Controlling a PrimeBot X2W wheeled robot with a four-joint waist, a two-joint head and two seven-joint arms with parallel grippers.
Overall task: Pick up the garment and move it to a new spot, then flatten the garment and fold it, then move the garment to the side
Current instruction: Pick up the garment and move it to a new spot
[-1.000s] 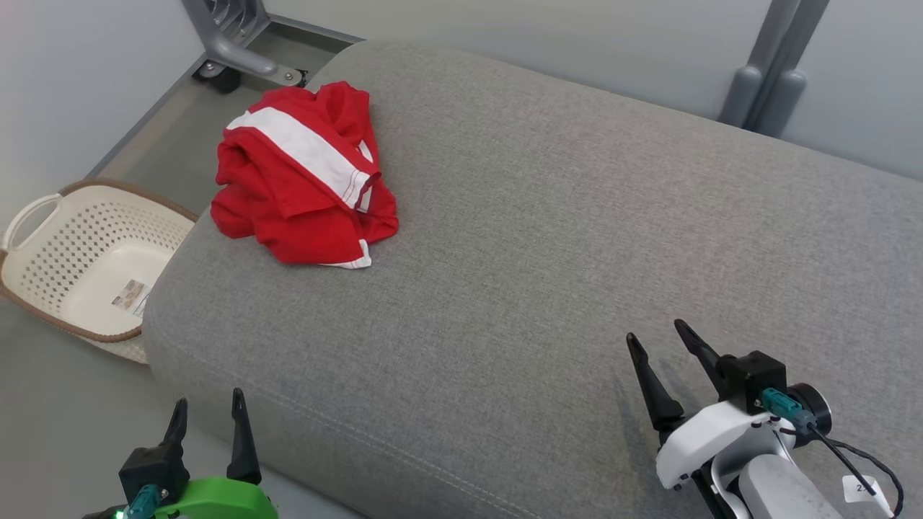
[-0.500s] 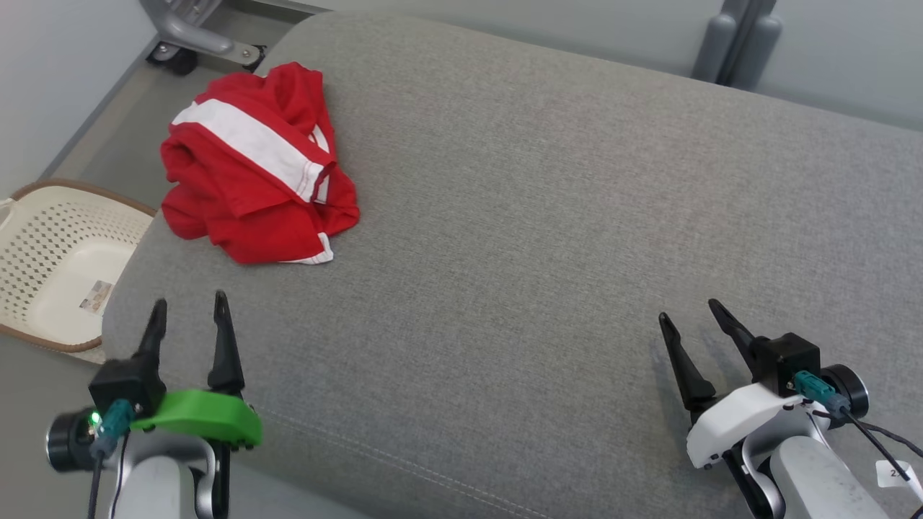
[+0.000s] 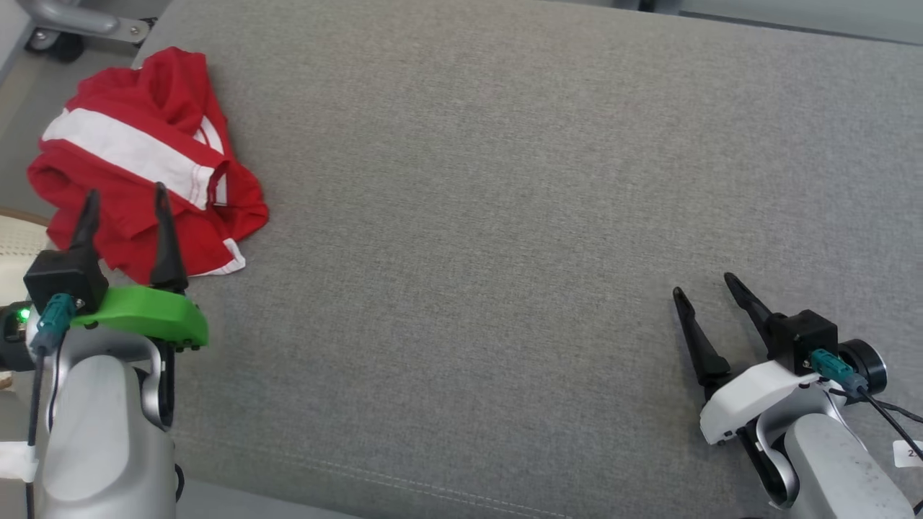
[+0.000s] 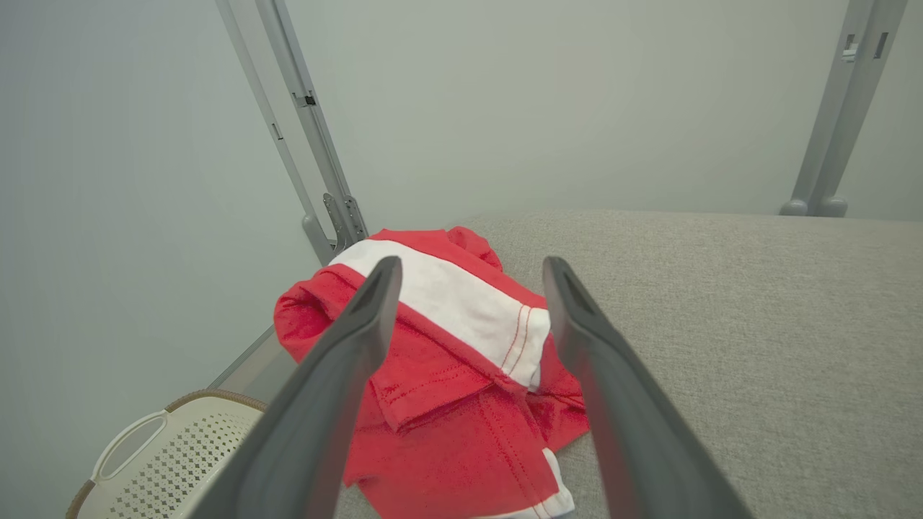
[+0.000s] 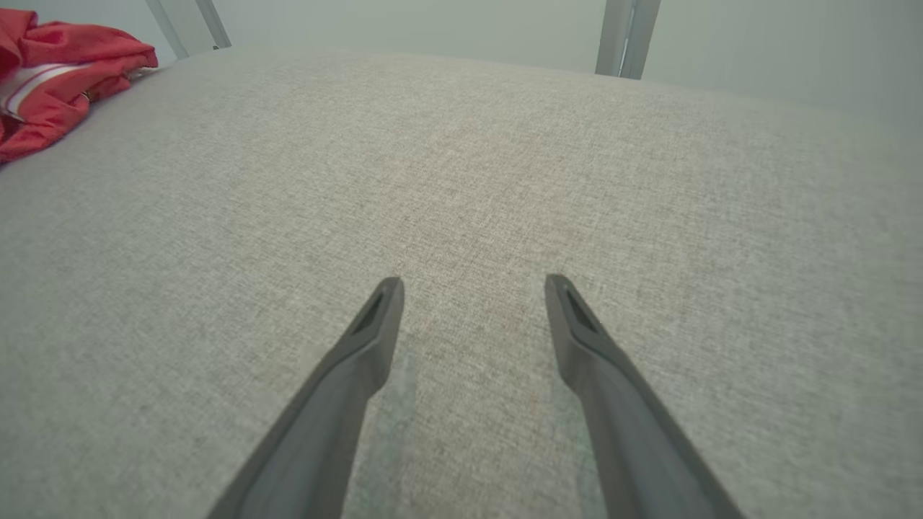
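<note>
At far left on the cushion (image 3: 505,216), the garment (image 3: 137,144) lies just beyond my left tool (image 3: 125,191), wide and empty; my right tool (image 3: 703,283), also wide, is well apart.

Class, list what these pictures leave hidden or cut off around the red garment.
Head view: the left claw covers the near edge of the red garment; whether they touch is unclear.
Head view: the picture's left edge cuts off the cream basket.
Left wrist view: the garment's own folds hide its shape.
</note>
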